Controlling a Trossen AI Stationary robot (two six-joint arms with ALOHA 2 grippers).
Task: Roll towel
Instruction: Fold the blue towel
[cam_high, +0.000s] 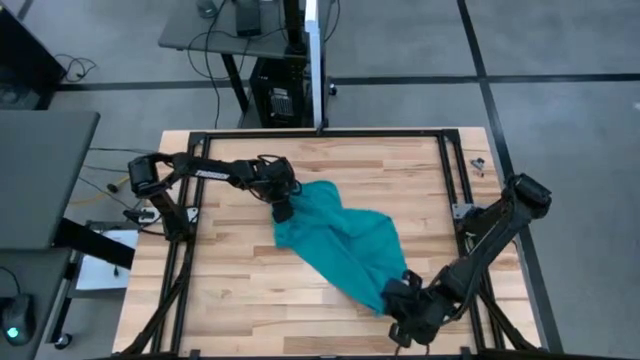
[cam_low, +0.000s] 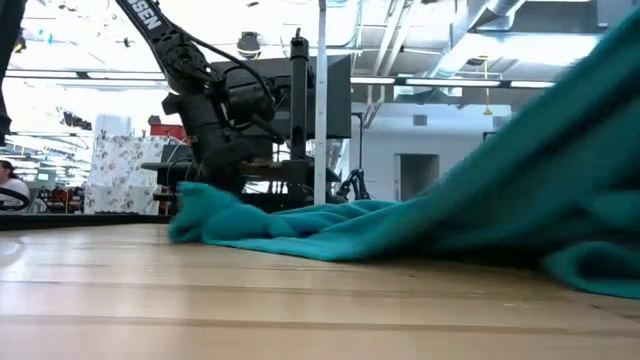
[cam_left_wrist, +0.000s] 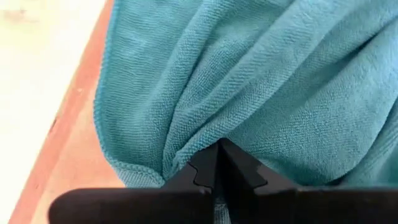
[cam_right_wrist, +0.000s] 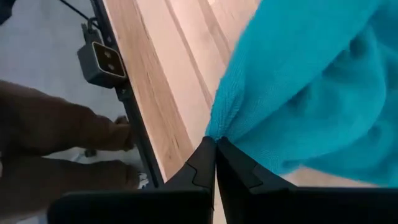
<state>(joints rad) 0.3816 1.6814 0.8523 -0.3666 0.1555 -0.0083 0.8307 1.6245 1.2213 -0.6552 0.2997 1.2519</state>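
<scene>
The teal towel (cam_high: 345, 245) lies bunched on the wooden table (cam_high: 230, 290), slanting from the far middle toward the near right. My left gripper (cam_high: 283, 208) is shut on its far-left end. My right gripper (cam_high: 403, 292) is shut on its near-right end. In the low view the towel (cam_low: 400, 225) rests on the wood in its middle and climbs steeply toward the right, where the right gripper is out of the picture. The left arm (cam_low: 215, 110) stands over the bunched far end (cam_low: 195, 215). My left gripper pinches a gathered fold of the towel's far-left end (cam_left_wrist: 214, 134) between its two fingers, slanting down from the table's left. Creases run out from the fingertips; that end sits bunched low on the table. My right gripper pinches a corner of the towel's near-right end (cam_right_wrist: 217, 127) between its fingertips, slanting down. That end is lifted clear of the table, and the cloth slopes from it down to the wood.
A black metal frame (cam_high: 320, 133) runs around the table. A small grey box (cam_right_wrist: 99, 59) sits on the rail close to my right gripper, with a brown shape (cam_right_wrist: 50, 130) beyond the edge. Bare wood lies at the near left (cam_high: 220, 300).
</scene>
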